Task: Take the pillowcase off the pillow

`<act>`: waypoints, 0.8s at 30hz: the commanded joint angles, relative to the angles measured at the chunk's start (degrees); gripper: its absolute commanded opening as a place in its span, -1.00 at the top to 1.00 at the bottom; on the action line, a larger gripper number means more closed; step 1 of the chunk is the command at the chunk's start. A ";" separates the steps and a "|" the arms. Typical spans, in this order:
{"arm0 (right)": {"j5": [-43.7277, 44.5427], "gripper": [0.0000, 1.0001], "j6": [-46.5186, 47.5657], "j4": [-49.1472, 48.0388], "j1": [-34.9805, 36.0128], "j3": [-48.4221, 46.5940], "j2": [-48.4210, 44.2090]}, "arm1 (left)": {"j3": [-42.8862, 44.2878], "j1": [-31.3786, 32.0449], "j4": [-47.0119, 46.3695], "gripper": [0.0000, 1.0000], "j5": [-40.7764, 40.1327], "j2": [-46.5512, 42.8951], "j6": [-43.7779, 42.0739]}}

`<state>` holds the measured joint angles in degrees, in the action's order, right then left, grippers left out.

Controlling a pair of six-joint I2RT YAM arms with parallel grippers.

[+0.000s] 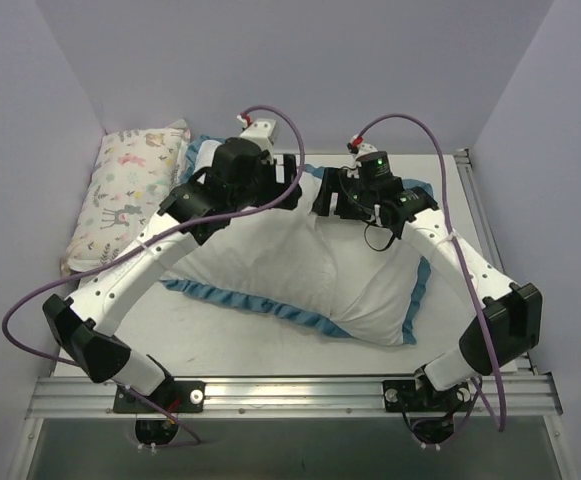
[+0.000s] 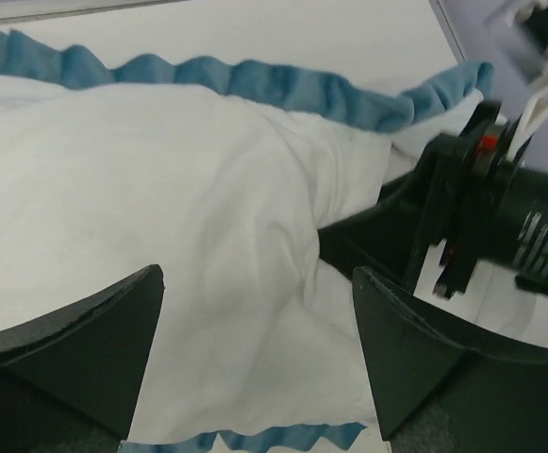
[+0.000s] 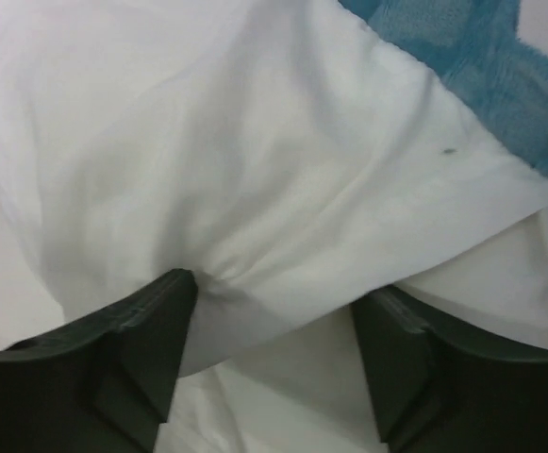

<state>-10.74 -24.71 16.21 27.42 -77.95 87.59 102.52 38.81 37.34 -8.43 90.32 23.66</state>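
Note:
The pillowcase (image 1: pixel 300 270) lies in the middle of the table, white face up, with blue ruffled trim (image 1: pixel 260 303) along its edges. The plain white pillow cannot be told apart from the white fabric. My left gripper (image 1: pixel 288 192) and right gripper (image 1: pixel 330 203) meet over the far edge of the pillowcase. In the left wrist view the left gripper (image 2: pixel 257 283) is open over white pillowcase fabric (image 2: pixel 160 189). In the right wrist view the right gripper (image 3: pixel 274 293) is open around a fold of white pillowcase fabric (image 3: pixel 255 170), and its left finger (image 3: pixel 151 330) presses against the fold.
A small pastel animal-print pillow (image 1: pixel 130 195) lies at the back left against the lilac wall. A metal rail (image 1: pixel 290 395) runs along the near table edge by the arm bases. The right arm's black body (image 2: pixel 462 217) is close beside the left gripper.

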 commanded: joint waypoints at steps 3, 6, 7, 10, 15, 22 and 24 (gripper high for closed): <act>-2.18 -0.57 -2.80 0.93 -2.54 -0.80 -8.57 | -18.80 7.05 -17.10 -0.82 -3.88 -8.05 -0.63; -0.60 -0.64 -2.89 2.16 -3.16 0.08 -12.17 | -23.23 9.96 -25.64 -0.85 -4.23 -9.03 -0.98; 0.19 -0.66 -3.24 2.25 -3.16 1.56 -13.23 | -24.20 11.45 -27.57 -0.85 -4.49 -8.76 -1.16; 2.91 -0.67 -4.38 2.43 -3.34 4.73 -19.19 | -24.39 14.62 -29.34 -0.85 -6.86 -6.83 -1.78; 3.53 -0.58 -6.31 2.51 -3.43 13.78 -23.78 | -23.42 17.97 -30.05 -0.86 -9.85 -3.23 -1.86; 12.82 -0.54 -6.49 4.53 -3.51 23.19 -27.11 | -21.48 20.16 -28.73 -0.86 -14.42 1.26 0.42; 15.39 -0.60 -6.40 5.06 -3.60 26.25 -29.13 | -20.70 21.48 -28.82 -0.86 -15.48 2.04 -0.98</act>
<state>-1.89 -30.89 19.33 23.68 -54.15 62.02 77.89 58.76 11.75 -20.43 92.16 23.03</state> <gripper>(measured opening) 0.789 0.928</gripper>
